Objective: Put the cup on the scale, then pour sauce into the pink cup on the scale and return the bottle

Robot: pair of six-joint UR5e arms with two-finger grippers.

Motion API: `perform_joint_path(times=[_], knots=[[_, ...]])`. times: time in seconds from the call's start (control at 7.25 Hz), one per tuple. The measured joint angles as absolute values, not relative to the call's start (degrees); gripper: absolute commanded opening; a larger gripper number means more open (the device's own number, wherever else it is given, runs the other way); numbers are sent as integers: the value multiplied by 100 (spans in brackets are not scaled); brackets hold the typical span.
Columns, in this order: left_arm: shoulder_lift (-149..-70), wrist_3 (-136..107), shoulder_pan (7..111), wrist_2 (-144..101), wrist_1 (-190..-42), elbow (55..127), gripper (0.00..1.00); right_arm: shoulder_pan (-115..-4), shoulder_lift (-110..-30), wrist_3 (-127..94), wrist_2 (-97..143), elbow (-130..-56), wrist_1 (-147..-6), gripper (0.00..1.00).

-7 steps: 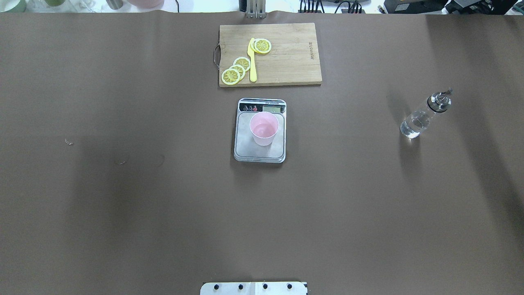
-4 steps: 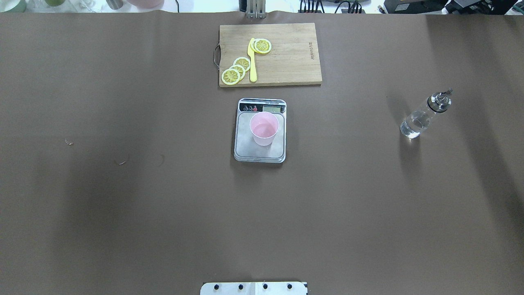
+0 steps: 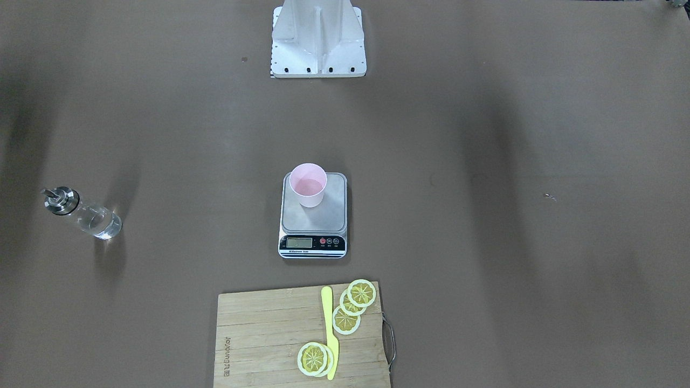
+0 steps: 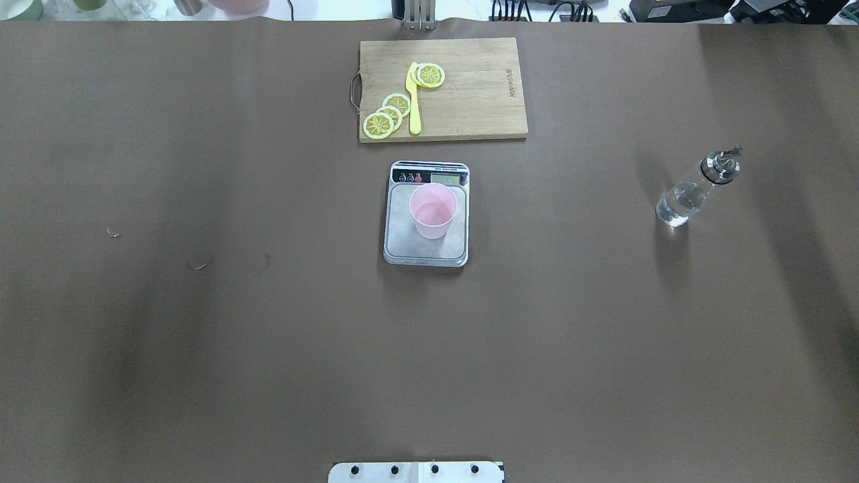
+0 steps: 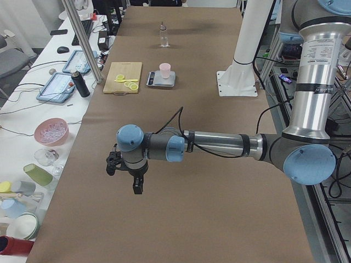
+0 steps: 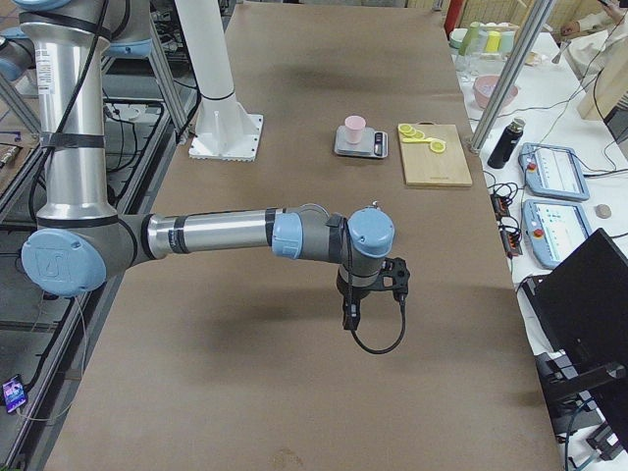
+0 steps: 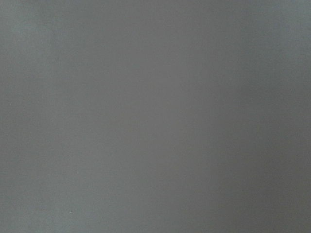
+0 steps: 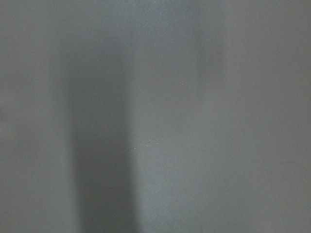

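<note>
The pale pink cup (image 4: pixel 433 211) stands upright on the scale (image 4: pixel 426 253) at the table's middle; both also show in the front view, cup (image 3: pixel 308 185) and scale (image 3: pixel 335 215). The clear glass bottle (image 4: pixel 688 194) with its metal cap and spout stands alone at the table's right, with clear sauce in it. My left gripper (image 5: pixel 135 186) hangs over bare table far from them, seen only in the exterior left view, so I cannot tell if it is open. My right gripper (image 6: pixel 350 316) shows only in the exterior right view; I cannot tell its state either. Both wrist views show only bare brown table.
A wooden cutting board (image 4: pixel 470 100) with lemon slices (image 4: pixel 388 114) and a yellow knife (image 4: pixel 413 100) lies beyond the scale. The robot's white base (image 3: pixel 318 37) stands at the near edge. Bowls, cups and tablets sit on the side bench (image 5: pixel 52 131).
My left gripper and the shadows on the table's left side have shifted. The cup, scale and bottle have not moved.
</note>
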State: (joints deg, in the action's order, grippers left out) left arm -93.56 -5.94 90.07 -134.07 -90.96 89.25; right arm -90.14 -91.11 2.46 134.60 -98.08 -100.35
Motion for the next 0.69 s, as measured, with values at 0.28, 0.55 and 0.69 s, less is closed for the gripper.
perform_joint_path(times=[0.28, 0.55, 0.69], knots=[[-9330, -587, 9075, -13400, -9083, 8916, 99, -9078, -9129, 246, 13327, -9801, -10037, 100], [-9326, -587, 9085, -13395, -9080, 8912, 99, -9138, -9148, 246, 13287, -9800, -10037, 100], [-9326, -588, 9087, -13392, -9079, 8909, 99, -9156, -9154, 246, 13283, -9801, -10037, 100]])
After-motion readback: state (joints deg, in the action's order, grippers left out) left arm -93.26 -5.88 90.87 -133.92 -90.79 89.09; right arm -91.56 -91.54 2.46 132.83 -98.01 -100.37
